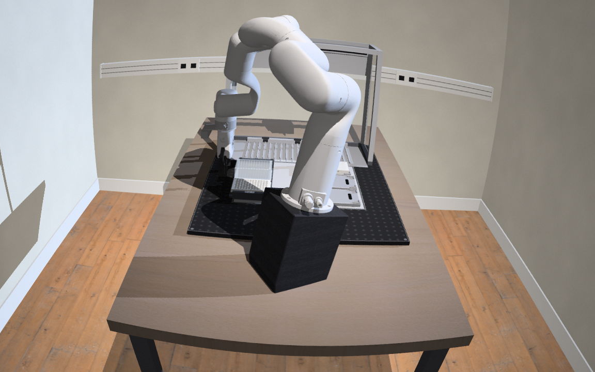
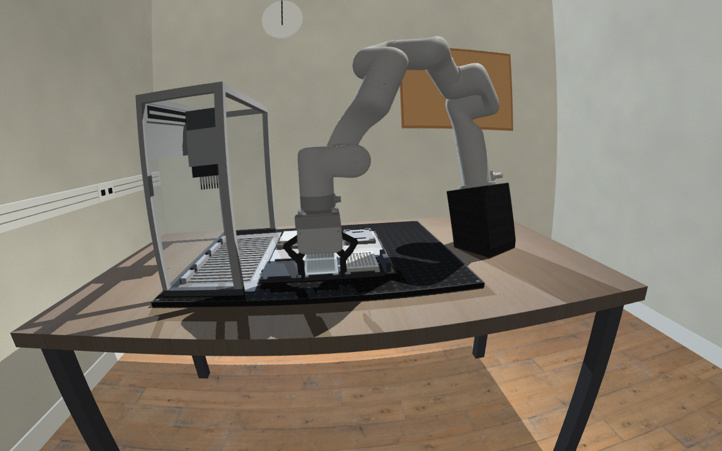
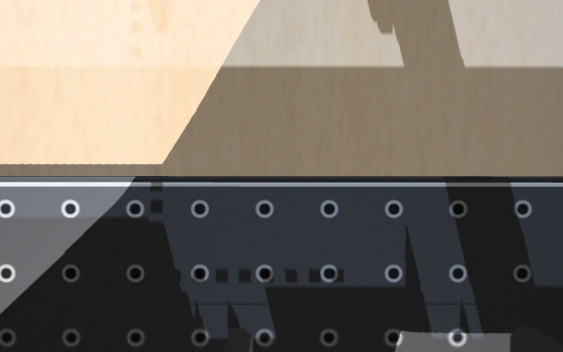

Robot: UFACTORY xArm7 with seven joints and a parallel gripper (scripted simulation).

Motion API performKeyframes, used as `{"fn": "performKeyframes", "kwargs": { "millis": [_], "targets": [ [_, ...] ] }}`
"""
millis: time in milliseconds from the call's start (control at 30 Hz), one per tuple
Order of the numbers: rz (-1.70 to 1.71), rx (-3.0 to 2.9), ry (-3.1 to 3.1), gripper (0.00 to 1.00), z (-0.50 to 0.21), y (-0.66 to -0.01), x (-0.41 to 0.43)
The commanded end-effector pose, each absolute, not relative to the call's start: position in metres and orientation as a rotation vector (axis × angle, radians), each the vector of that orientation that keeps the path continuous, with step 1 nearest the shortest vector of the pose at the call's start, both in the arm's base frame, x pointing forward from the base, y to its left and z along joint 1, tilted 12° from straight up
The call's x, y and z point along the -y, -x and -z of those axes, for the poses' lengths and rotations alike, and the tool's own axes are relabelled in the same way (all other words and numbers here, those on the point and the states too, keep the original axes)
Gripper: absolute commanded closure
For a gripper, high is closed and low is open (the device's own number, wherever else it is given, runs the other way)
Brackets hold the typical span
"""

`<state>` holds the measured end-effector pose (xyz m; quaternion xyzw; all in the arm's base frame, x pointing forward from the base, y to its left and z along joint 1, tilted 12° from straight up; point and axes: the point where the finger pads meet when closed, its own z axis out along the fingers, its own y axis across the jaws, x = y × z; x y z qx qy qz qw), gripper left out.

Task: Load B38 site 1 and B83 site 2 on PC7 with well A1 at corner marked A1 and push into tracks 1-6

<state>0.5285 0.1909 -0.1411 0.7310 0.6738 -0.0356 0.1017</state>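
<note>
The plate carrier PC7 [image 2: 324, 274] lies on the apron in front of the rails [image 1: 272, 142] [image 2: 229, 260], outside the tracks. It carries two plates: the 96-well plate B38 [image 1: 248, 186] [image 2: 365, 259] on the site nearest the arm's base and the deep-well block B83 [image 1: 255, 166] [image 2: 318, 263] on the middle site. The site nearest the rails [image 2: 276, 272] looks empty. My gripper [image 1: 223, 165] [image 2: 321, 272] is open and empty, low over the black baseboard just beside the carrier's left long edge, level with B83. I cannot make out B33; the arm hides it.
The instrument frame [image 2: 200, 185] with its pipetting head stands over the rails. Two empty nests [image 1: 349, 191] lie right of the apron. The arm's black pedestal [image 1: 295, 245] stands at the near edge of the baseboard. The wrist view shows the baseboard's edge [image 3: 281, 183] and bare table beyond.
</note>
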Motion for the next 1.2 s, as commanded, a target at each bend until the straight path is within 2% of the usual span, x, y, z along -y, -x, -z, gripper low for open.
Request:
{"fn": "performKeyframes", "kwargs": {
  "millis": [0, 1167],
  "targets": [
    [0.099, -1.99, -2.158, 0.0, 0.14, -0.53, -0.192],
    [0.099, -1.99, -2.158, 0.0, 0.159, -0.532, -0.188]
  ]
}}
